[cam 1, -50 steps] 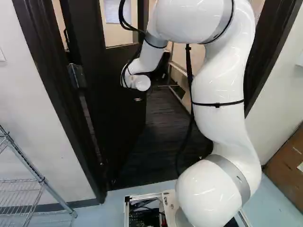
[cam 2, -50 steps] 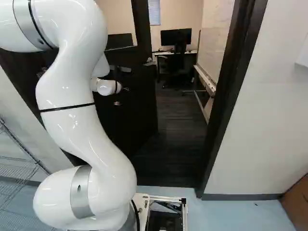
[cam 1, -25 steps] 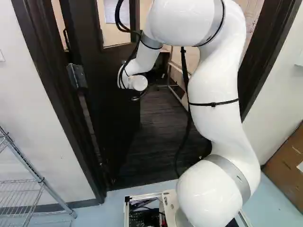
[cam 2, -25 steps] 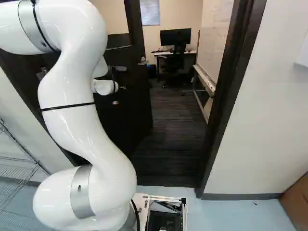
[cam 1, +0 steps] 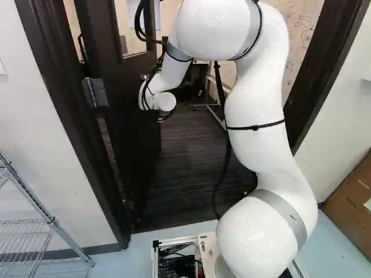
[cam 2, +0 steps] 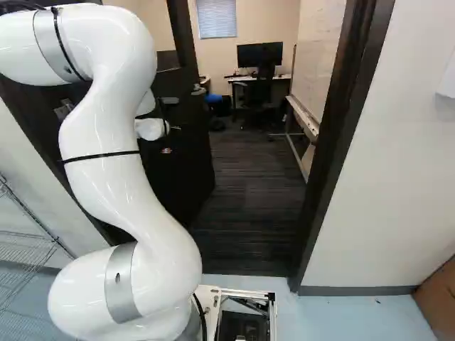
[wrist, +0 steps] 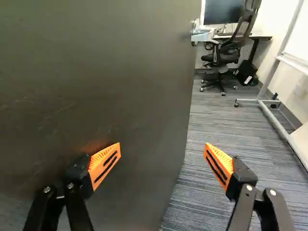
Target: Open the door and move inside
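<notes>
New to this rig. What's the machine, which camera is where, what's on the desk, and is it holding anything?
It's one white robot arm on a moving base. The two base views look ahead from behind the arm, one from its left, one from its right. The wrist view looks along the gripper.

The dark door stands partly open; beyond it are an office chair and a desk with a monitor on it.

Nothing is held: the fingers are wide apart, one in front of the door, and I can't tell whether it touches.

No readable text, label, brand, number or sign in any view.
</notes>
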Controlling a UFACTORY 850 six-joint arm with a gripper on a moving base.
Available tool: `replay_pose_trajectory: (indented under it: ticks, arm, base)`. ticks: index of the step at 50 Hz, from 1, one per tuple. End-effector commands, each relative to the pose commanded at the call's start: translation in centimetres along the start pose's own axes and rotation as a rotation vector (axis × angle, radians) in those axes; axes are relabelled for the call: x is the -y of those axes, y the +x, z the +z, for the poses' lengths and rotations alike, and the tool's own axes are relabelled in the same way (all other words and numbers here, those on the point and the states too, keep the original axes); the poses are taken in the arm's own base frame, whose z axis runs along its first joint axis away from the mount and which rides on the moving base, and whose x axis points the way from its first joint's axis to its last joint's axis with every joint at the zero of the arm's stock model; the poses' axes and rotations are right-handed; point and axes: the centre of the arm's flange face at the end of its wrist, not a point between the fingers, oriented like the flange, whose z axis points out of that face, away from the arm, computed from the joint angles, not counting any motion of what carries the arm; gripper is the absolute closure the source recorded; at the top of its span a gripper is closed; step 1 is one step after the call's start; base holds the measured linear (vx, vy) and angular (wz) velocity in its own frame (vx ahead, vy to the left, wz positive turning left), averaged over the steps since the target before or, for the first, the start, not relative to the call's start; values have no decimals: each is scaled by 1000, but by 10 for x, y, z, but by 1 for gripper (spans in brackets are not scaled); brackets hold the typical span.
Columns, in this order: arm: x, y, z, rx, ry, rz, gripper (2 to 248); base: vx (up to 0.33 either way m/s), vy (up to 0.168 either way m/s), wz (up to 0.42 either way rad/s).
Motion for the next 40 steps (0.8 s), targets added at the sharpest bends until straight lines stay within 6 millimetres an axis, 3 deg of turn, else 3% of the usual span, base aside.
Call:
replay_pose_trajectory:
  ticks: [40]
  arm:
    - [44, 1, 29, -22, 148, -137, 3]
  base:
    - [0, 0, 0]
